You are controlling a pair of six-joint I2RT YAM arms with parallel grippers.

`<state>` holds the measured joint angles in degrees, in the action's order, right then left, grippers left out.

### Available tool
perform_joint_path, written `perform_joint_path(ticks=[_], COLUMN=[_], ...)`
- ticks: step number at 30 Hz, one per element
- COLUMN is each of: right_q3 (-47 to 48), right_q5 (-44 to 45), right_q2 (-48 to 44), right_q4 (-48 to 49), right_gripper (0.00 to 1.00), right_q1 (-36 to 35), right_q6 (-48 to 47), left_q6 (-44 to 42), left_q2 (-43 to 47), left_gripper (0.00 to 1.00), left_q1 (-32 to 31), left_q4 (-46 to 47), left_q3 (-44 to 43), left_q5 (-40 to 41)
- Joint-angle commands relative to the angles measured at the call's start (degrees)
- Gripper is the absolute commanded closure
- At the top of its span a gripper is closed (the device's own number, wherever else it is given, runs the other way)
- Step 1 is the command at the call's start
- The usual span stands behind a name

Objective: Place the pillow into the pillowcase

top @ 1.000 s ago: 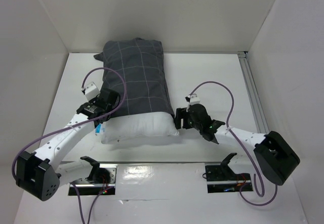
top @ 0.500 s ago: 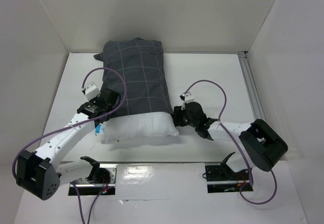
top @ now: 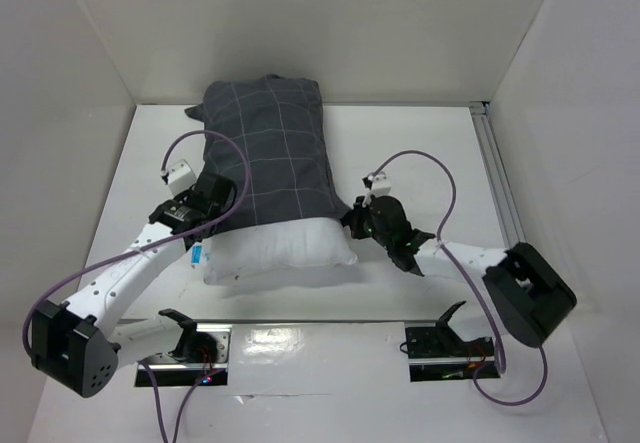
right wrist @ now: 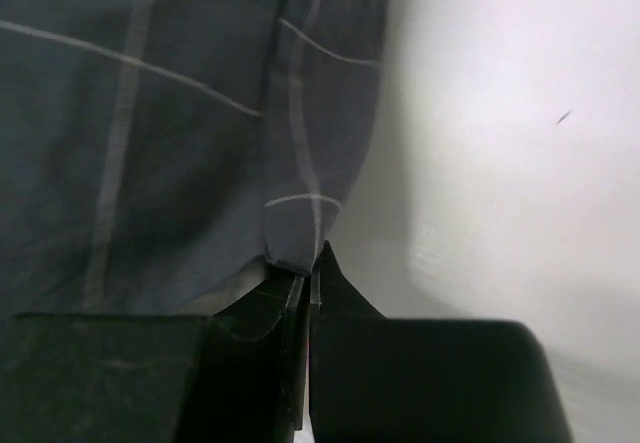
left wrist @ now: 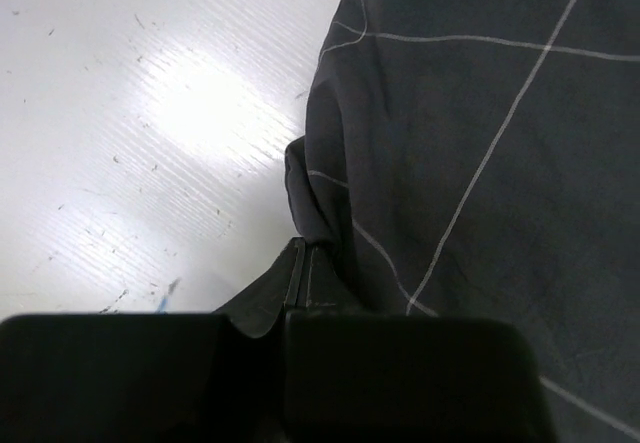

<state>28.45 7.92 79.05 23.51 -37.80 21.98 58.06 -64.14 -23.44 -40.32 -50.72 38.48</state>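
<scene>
Left end effector (left wrist: 303,255) and right end effector (right wrist: 312,261) each pinch the pillowcase (top: 270,153) hem.

Table (top: 420,163): white, glossy, lightly scuffed.
On it: pillowcase (top: 270,153) at far middle, pillow (top: 280,248) protruding from near end.

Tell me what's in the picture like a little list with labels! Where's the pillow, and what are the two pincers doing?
pillow: white, on the table, near end sticking out of the case
pillowcase: dark grey with thin light lines, covering the far part of the pillow
left pincer: shut on the pillowcase's left edge
right pincer: shut on the pillowcase's right hem
job: not finished, white part showing
</scene>
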Motion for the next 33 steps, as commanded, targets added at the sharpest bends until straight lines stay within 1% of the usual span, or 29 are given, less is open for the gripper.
perform_joint_path(ticks=[1, 2, 4, 5, 6, 7, 8, 10, 11, 12, 13, 14, 15, 16, 17, 18, 19, 20, 21, 22, 24, 25, 26, 27, 28, 29, 30, 31, 33], right_q3=[2.8, 4.4, 6.3, 7.6, 10.1, 11.6, 13.5, 20.5, 23.5, 29.2, 32.3, 35.9, 43.3, 47.3, 51.1, 55.2, 63.1, 66.7, 70.5, 77.7, 83.8, 88.5, 90.5, 92.5, 98.4, 102.8, 107.2, 112.2, 112.3], right_q5=[4.5, 4.5, 4.5, 4.5, 4.5, 3.9, 3.9, 1.3, 0.5, -0.2, -1.3, -2.1, -2.9, -2.9, -4.4, -4.4, -5.4, -6.0, -6.5, -7.1, -7.1, -7.1, -5.9, -5.1, -4.1, -4.1, -7.0, -8.3, -8.9], right_q2=[-8.9, -12.4, -15.4, -17.7, -18.7, -19.4, -20.0, -20.0, -20.0, -19.1, -18.4, -17.4, -15.1, -13.8, -12.6, -10.2, -9.0, -8.0, -5.7, -4.5, -2.6, -0.6, 0.5, 1.7, 4.4, 5.9, 7.2, 7.9, 6.7], right_q4=[-2.8, -5.6, -8.5, -11.2, -12.2, -13.3, -15.7, -17.7, -20.2, -20.9, -21.6, -23.2, -25.8, -27.5, -28.9, -31.8, -33.0, -34.0, -36.8, -38.2, -40.4, -42.4, -43.6, -44.9, -47.9, -49.9, -51.5, -52.1, -49.9], right_gripper=[1.00, 1.00, 1.00, 1.00, 1.00, 1.00, 1.00, 1.00, 1.00, 1.00, 1.00, 1.00, 1.00, 1.00, 1.00, 1.00, 1.00, 1.00, 1.00, 1.00, 1.00, 1.00, 1.00, 1.00, 1.00, 1.00, 1.00, 1.00, 1.00], right_q1=[1.7, 2.3, 3.0, 3.7, 3.7, 4.5, 5.5, 7.3, 9.1, 9.9, 10.7, 11.6, 13.1, 13.7, 14.2, 15.2, 15.2, 15.8, 15.8, 15.8, 15.8, 15.8, 15.8, 16.4, 16.4, 17.7, 19.0, 20.6, 20.6], right_q6=[-2.3, -2.8, -4.5, -5.2, -5.7, -7.2, -7.7, -8.7, -9.5, -10.1, -10.1, -11.5, -12.2, -12.8, -13.9, -13.9, -14.6, -14.6, -14.6, -14.6, -15.1, -15.1, -16.1, -17.1, -17.1, -17.1, -17.1, -16.5, -16.5], left_q6=[-4.1, -4.9, -7.9, -8.9, -10.2, -13.6, -15.1, -18.9, -22.5, -24.2, -25.6, -28.2, -29.4, -30.0, -30.7, -30.7, -30.7, -30.7, -29.7, -28.9, -27.3, -27.3, -26.3, -23.9, -22.5, -20.9, -19.4, -16.4, -13.9], left_q2=[3.9, 4.5, 5.9, 6.5, 7.2, 7.2, 7.2, 5.7, 4.6, 3.4, -0.1, -2.1, -6.4, -6.4, -11.0, -13.3, -15.1, -16.6, -18.5, -18.6, -19.3, -20.0, -20.0, -20.9, -21.7, -21.7, -21.7, -21.7, -21.7], left_gripper=[1.00, 1.00, 1.00, 1.00, 1.00, 1.00, 1.00, 1.00, 1.00, 1.00, 1.00, 1.00, 1.00, 1.00, 1.00, 1.00, 1.00, 1.00, 1.00, 1.00, 1.00, 1.00, 1.00, 1.00, 1.00, 1.00, 1.00, 1.00, 1.00], left_q1=[-0.1, -0.1, -0.1, -0.1, 0.5, 0.5, 1.0, 1.6, 2.3, 3.3, 3.9, 4.6, 6.0, 6.8, 7.7, 9.4, 10.2, 10.9, 12.2, 12.7, 12.7, 12.7, 13.5, 14.9, 18.5, 20.5, 22.3, 25.6, 28.6], left_q4=[-0.3, -0.3, -0.3, -0.3, -0.3, 0.2, 0.2, 0.8, 0.8, 0.8, -0.1, -1.2, -2.8, -4.1, -5.0, -5.7, -5.7, -5.7, -4.5, -3.6, -0.5, 0.5, 1.3, 2.2, 3.0, 3.8, 7.0, 8.8, 11.4], left_q3=[-5.9, -6.8, -9.2, -12.4, -14.2, -16.4, -21.6, -27.7, -35.2, -39.5, -44.2, -49.4, -60.0, -65.9, -71.6, -81.6, -85.8, -88.7, -91.2, -91.2, -89.7, -88.1, -88.1, -88.1, -88.1, -88.1, -88.1, -86.4, -85.6], left_q5=[-1.4, -1.4, -2.5, -2.5, -3.7, -6.0, -7.1, -10.5, -13.9, -15.8, -17.5, -21.2, -23.1, -24.7, -27.1, -28.6, -29.8, -31.1, -34.5, -35.9, -38.6, -39.5, -40.8, -45.2, -47.7, -50.2, -52.8, -57.6, -62.2])
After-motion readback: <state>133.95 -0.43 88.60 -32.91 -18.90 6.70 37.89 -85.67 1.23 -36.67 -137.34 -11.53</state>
